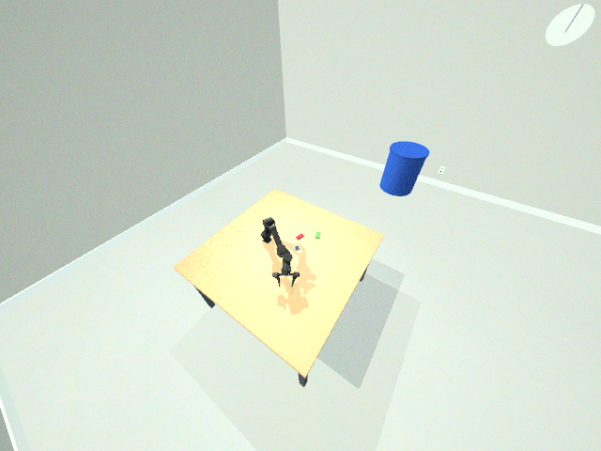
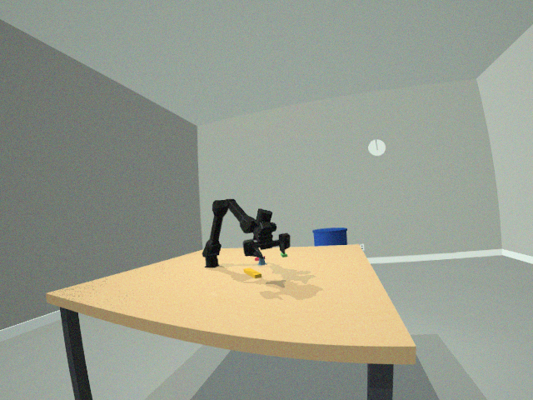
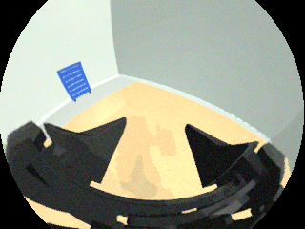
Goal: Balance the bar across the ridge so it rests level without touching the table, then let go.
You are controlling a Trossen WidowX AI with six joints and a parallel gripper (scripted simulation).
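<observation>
A yellow bar (image 2: pixel 251 272) lies on the table in the exterior view; in the top view the arm mostly hides it. A small blue piece (image 1: pixel 297 248) (image 2: pixel 261 261), which looks like the ridge, stands beyond the bar; its exact shape is too small to tell. Nothing lies across it. My gripper (image 1: pixel 285 285) (image 2: pixel 273 256) (image 3: pixel 156 122) is open and empty, pointing outward and only partly down above the table. In the top view it is nearer the camera than the blue piece. Neither bar nor blue piece shows in the wrist view.
A red block (image 1: pixel 300 236) (image 2: pixel 256 259) and a green block (image 1: pixel 317 235) (image 2: pixel 284 255) lie on the wooden table (image 1: pixel 233 272) (image 2: pixel 171 301), beyond the blue piece. A blue bin (image 1: pixel 403 169) (image 2: pixel 330 237) stands off the table.
</observation>
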